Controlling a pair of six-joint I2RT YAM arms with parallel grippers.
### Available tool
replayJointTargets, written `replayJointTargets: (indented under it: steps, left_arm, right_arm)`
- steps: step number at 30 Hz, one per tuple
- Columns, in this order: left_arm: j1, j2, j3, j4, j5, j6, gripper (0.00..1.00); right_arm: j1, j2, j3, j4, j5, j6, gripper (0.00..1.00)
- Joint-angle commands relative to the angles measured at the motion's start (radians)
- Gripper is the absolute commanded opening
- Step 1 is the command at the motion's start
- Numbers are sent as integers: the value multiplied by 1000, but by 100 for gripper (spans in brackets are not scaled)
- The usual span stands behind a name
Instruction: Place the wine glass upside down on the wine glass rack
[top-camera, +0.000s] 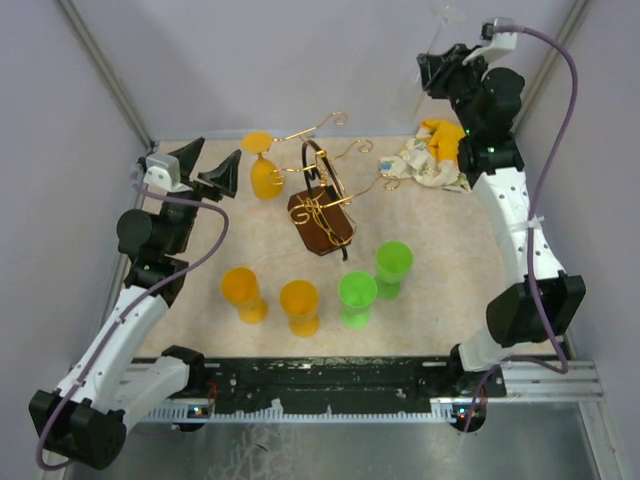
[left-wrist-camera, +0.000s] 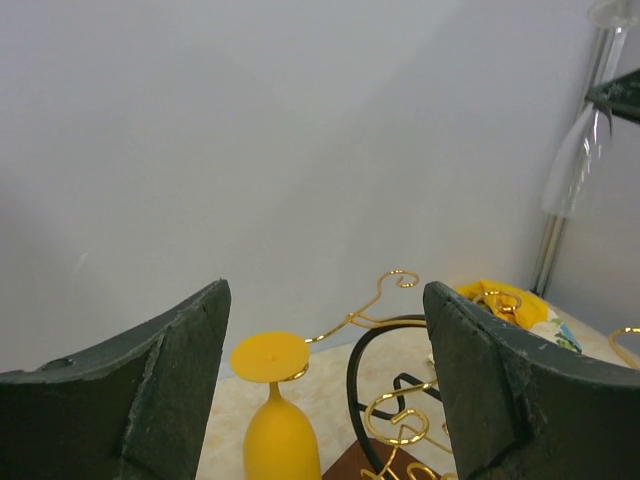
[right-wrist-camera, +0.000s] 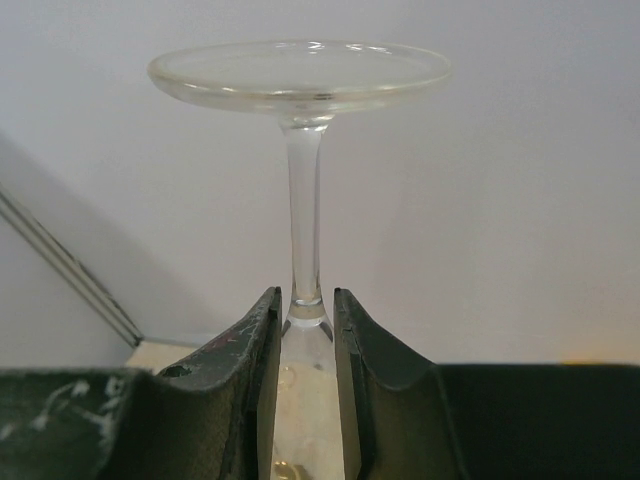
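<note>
A clear wine glass (top-camera: 430, 60) is held upside down, foot up, high at the back right. My right gripper (top-camera: 440, 72) is shut on the top of its bowl, just below the stem (right-wrist-camera: 303, 200), as the right wrist view (right-wrist-camera: 303, 300) shows. The glass also shows in the left wrist view (left-wrist-camera: 578, 150). The wine glass rack (top-camera: 325, 195), gold wire on a dark brown base, stands mid-table to the left of and below the glass. A yellow glass (top-camera: 264, 170) hangs upside down on its left arm. My left gripper (top-camera: 210, 165) is open and empty, left of the rack (left-wrist-camera: 395, 400), facing the yellow glass (left-wrist-camera: 272, 420).
Two orange glasses (top-camera: 243, 293) (top-camera: 299, 305) and two green glasses (top-camera: 357, 298) (top-camera: 393, 267) stand upright in front of the rack. A crumpled yellow and white cloth (top-camera: 432, 160) lies at the back right. Grey walls close in on three sides.
</note>
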Motion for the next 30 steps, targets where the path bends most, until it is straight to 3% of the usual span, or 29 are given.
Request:
replayJointTargets:
  steps: [1, 5, 9, 13, 16, 30]
  left_arm:
    - [-6, 22, 114, -161, -50, -15, 84]
    - [-6, 86, 250, -338, -60, -40, 84]
    - [-5, 147, 355, -452, -47, -43, 84]
    - [-4, 147, 344, -423, -42, -42, 84]
    - [-5, 139, 310, -383, -54, -29, 84]
    - [-5, 174, 274, -331, -64, 19, 84]
  right_arm:
    - [3, -33, -115, 74, 4, -195, 25]
    - [3, -32, -242, 169, -53, -208, 23]
    - [2, 1, -321, 256, -122, -203, 14]
    - [3, 48, -404, 405, -174, -184, 11]
    - [3, 97, -421, 475, -211, -205, 0]
    - [3, 299, -425, 756, -442, -242, 4]
